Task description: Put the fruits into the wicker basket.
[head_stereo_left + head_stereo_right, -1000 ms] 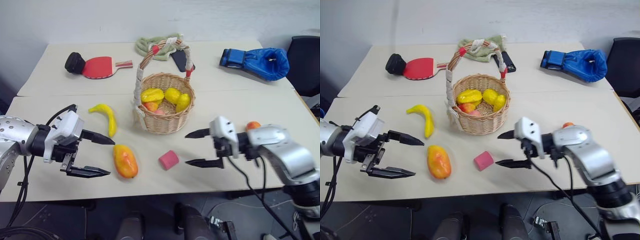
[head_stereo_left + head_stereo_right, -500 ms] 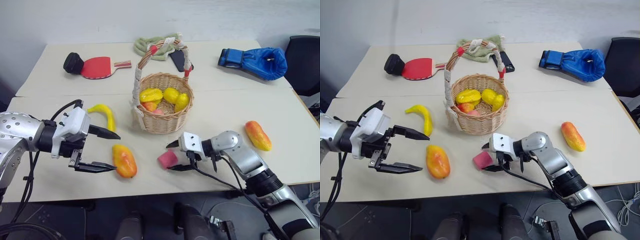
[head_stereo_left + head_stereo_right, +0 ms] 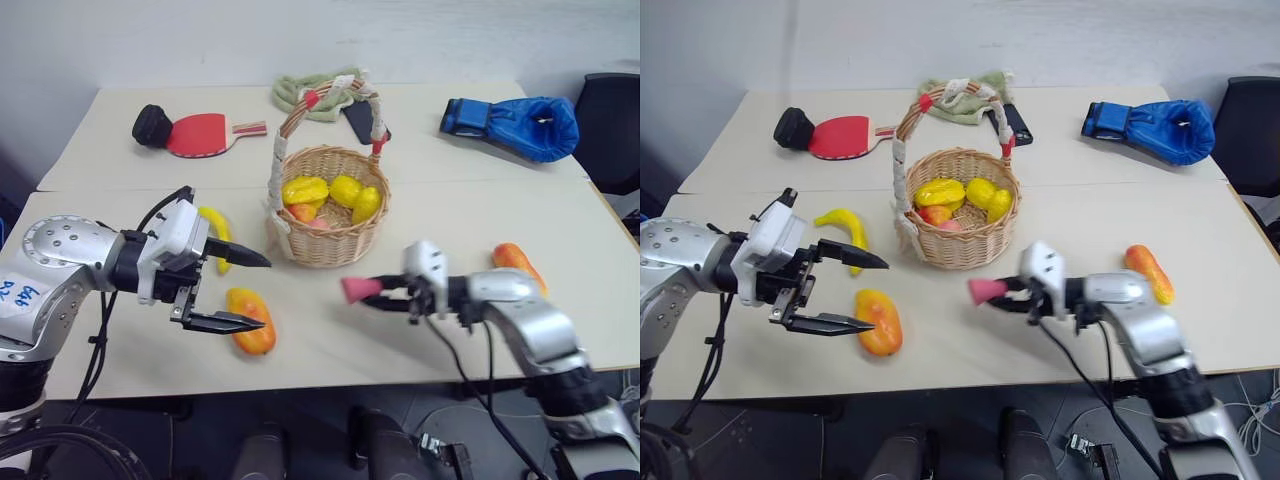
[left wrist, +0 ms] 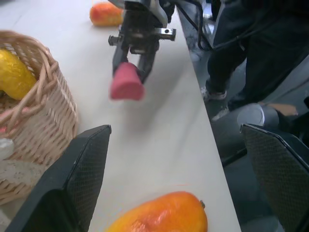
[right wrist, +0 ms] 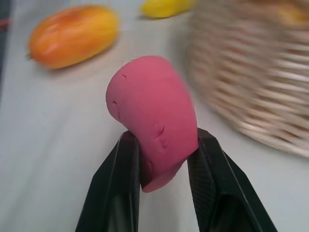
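Right claw clamped on pink block; left claw wide apart, empty, beside mango.

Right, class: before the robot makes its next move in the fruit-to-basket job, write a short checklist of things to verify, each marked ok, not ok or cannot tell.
1. Right gripper holds a fruit: not ok; it is shut on the pink block.
2. Pink block clear of the table: ok, in the left wrist view.
3. Left gripper open: ok.
4. Near mango free to grasp: ok, beside the lower finger.
5. Wicker basket upright, with room: ok.
6. Banana and far mango still outside: ok.
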